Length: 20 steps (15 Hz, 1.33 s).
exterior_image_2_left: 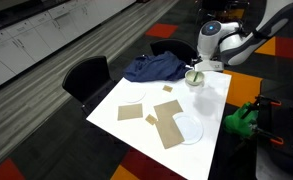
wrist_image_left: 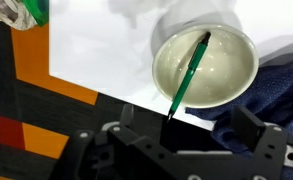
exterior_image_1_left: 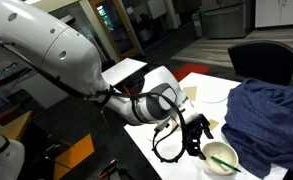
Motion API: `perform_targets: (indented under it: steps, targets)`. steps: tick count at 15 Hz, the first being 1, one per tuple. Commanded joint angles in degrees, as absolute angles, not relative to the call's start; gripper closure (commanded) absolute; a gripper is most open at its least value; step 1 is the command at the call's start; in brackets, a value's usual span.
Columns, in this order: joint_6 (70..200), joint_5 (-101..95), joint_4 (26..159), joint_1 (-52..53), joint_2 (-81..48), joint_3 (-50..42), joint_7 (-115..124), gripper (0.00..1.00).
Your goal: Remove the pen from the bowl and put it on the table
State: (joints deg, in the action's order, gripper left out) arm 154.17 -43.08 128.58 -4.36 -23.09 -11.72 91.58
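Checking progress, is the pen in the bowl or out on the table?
In the bowl. The wrist view shows the pen lying inside the bowl, one end resting over its rim.

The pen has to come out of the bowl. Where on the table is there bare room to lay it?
Bare table borders the bowl on the side away from the blue cloth. In an exterior view, another free strip runs between bowl and plate. The tan squares crowd the middle.
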Motion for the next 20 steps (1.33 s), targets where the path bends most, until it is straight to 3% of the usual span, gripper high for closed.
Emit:
perform_targets:
  steps: [1,4,11,16,20]
  targets:
    - [153.3,-40.0,127.9,-1.7,-23.7,-14.3,93.1,0.0]
    - [154.0,-37.5,127.5,-0.7,-25.1,-15.4,94.6,0.0]
    - [155.4,-31.5,125.6,2.0,-29.3,-18.2,94.6,0.4]
    - [156.8,-28.8,123.0,4.8,-33.2,-20.9,95.6,0.46]
    - [157.7,-26.6,120.9,6.7,-36.3,-22.2,95.7,0.46]
